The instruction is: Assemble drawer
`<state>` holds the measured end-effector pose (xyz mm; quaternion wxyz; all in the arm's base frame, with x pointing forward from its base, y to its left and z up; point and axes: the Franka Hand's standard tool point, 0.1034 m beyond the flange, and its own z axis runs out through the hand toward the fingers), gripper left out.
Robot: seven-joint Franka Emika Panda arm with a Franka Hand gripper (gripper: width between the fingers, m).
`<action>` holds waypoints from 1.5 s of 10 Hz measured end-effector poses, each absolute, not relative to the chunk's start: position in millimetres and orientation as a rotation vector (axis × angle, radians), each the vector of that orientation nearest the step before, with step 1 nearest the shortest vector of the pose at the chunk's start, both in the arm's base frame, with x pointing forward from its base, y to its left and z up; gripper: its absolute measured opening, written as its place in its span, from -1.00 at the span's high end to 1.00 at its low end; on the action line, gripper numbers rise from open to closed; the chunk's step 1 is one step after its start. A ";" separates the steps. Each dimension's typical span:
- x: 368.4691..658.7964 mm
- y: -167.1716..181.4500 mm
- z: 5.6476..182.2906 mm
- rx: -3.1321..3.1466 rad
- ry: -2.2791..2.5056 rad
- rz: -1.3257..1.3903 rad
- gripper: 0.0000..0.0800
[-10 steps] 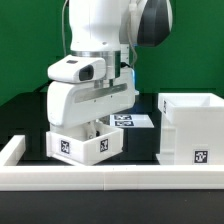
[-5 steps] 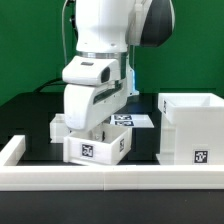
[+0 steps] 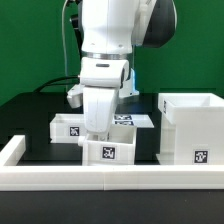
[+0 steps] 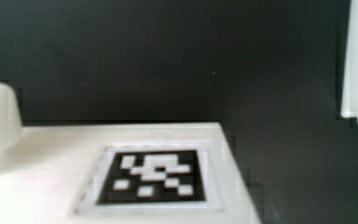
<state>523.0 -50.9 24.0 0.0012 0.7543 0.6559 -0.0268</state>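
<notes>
In the exterior view my gripper (image 3: 100, 136) reaches down into a small white tray (image 3: 113, 153) with a square tag on its front, and is shut on it near the back wall. A second small tray (image 3: 67, 127) sits behind it toward the exterior view's left. The large hollow white box (image 3: 192, 126) stands at the exterior view's right, apart from the held tray. The wrist view shows a white tagged surface (image 4: 155, 176) close up over the black table; my fingers do not show there.
A low white border wall (image 3: 60, 179) runs along the front and up the exterior view's left side. The marker board (image 3: 134, 120) lies behind the trays. The table (image 3: 30, 115) is black. A white edge (image 4: 355, 60) shows at the side of the wrist view.
My gripper has carried the small tray toward the exterior view's right, away from the second tray and closer to the large box. The gripper has turned about its upright axis.
</notes>
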 end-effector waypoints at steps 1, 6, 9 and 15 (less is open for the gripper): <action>522.5 -47.5 23.0 2.337 2.103 -0.085 0.90; 531.8 -29.1 23.3 2.360 2.079 -0.060 0.90; 535.1 -21.3 21.6 2.349 2.072 -0.047 0.90; 540.7 -12.7 17.7 2.291 2.147 -0.083 0.90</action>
